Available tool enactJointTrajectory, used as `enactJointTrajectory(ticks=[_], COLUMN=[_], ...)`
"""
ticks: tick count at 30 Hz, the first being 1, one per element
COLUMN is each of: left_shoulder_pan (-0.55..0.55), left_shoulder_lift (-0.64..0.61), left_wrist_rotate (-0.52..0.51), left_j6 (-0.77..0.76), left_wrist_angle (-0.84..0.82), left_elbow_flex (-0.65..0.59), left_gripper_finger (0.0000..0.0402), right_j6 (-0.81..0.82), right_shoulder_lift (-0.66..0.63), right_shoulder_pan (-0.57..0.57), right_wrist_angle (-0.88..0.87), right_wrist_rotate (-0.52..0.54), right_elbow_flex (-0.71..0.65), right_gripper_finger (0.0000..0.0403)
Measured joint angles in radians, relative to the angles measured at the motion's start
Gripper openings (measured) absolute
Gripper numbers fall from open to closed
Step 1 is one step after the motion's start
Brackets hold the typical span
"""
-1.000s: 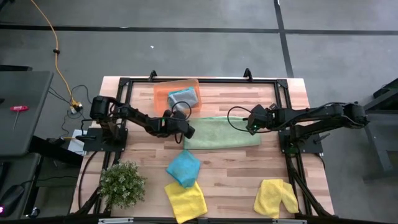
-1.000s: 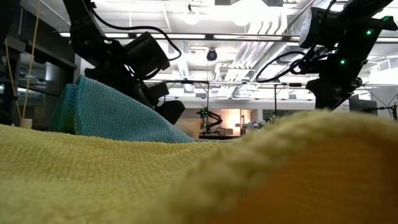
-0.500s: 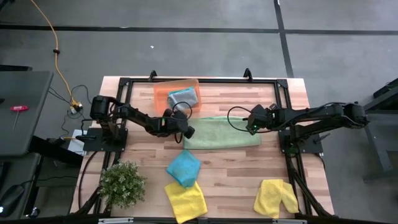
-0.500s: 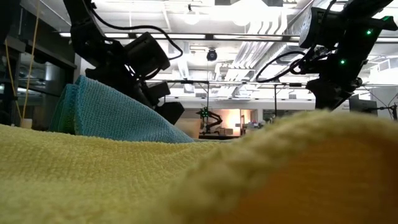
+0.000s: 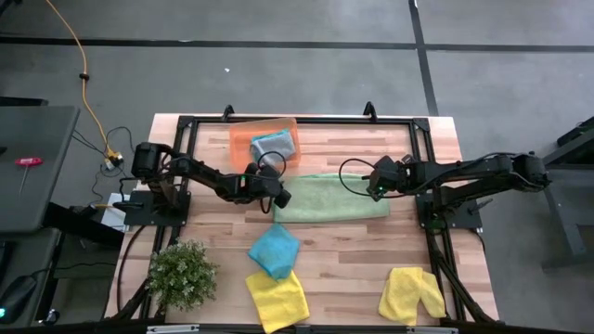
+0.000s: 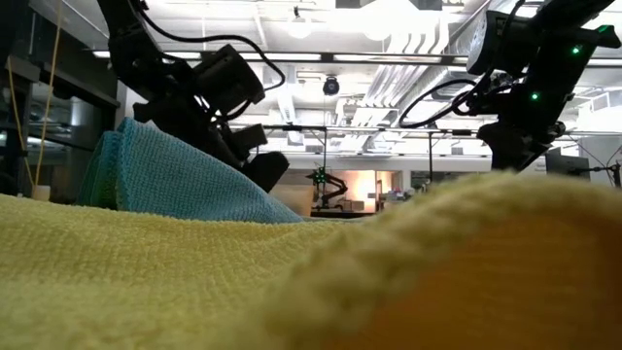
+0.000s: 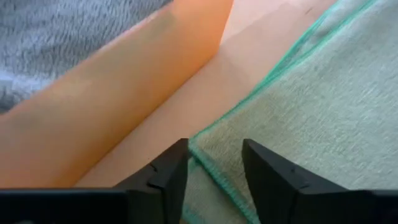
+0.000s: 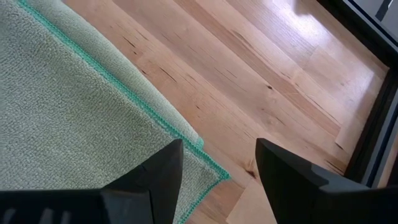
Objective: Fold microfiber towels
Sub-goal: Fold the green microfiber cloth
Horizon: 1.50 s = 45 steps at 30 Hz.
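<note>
Both arms are reaching inward across the wooden table (image 5: 436,139), stretched low from their bases at the left and right edges toward the middle. The light green towel (image 5: 332,197) is lying flat near the table's centre, folded into a long strip whose long axis is running left to right between the two grippers.

The left gripper (image 7: 214,163) is hovering at the strip's left end, its fingers standing parted over the teal-stitched hem, close above it and gripping nothing. Just beside it the orange tray (image 5: 249,138) is sitting by the far edge, with the grey towel (image 5: 274,146) bunched inside.

The right gripper (image 8: 219,163) is hanging over the strip's right end, above a corner of the cloth, jaws spread and empty.

Toward the near edge, the teal-blue towel (image 5: 274,250) is lying by the middle, one yellow towel (image 5: 277,299) touching it, another yellow towel (image 5: 411,294) near the right corner. A small plant (image 5: 182,273) is sitting by the left corner.
</note>
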Motion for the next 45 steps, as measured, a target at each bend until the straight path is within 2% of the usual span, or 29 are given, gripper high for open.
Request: enactJointTrajectory(ticks=[4,8,15,21,27,31,40,45], left_shoulder_pan=[0.002,0.007,0.027,0.05,0.068,0.068,0.068,0.068], left_shoulder_lift=[0.0,0.0,0.0,0.0,-0.001,-0.002,-0.003,-0.004], left_wrist_rotate=[-0.001,-0.002,0.045,0.138,0.188,0.176,0.121,0.119], left_j6=[-0.004,-0.012,-0.061,-0.094,-0.092,-0.073,-0.047,-0.036], left_wrist_angle=[0.01,0.02,0.015,0.01,0.008,0.008,0.02,0.034], left_elbow_flex=[0.001,0.001,0.001,0.002,0.002,0.002,0.001,0.001], left_gripper_finger=[0.018,0.0194,0.0189,0.0177,0.0168,0.0155,0.0083,0.0062], right_j6=[0.0,0.0,0.0,0.003,0.001,0.002,0.001,0.001], right_shoulder_lift=[0.0,0.0,0.0,0.0,0.0,0.0,0.0,0.0], right_shoulder_pan=[0.0,0.0,0.0,0.0,0.0,0.0,0.0,0.0], right_wrist_angle=[0.004,0.01,0.029,0.03,0.03,0.03,0.029,0.029], right_wrist_rotate=[0.0,0.0,0.0,-0.005,-0.005,-0.005,-0.005,-0.005], right_elbow_flex=[0.0,0.0,0.0,0.0,0.0,0.0,0.0,0.0], right_gripper_finger=[0.0194,0.0194,0.0194,0.0194,0.0194,0.0194,0.0194,0.0194])
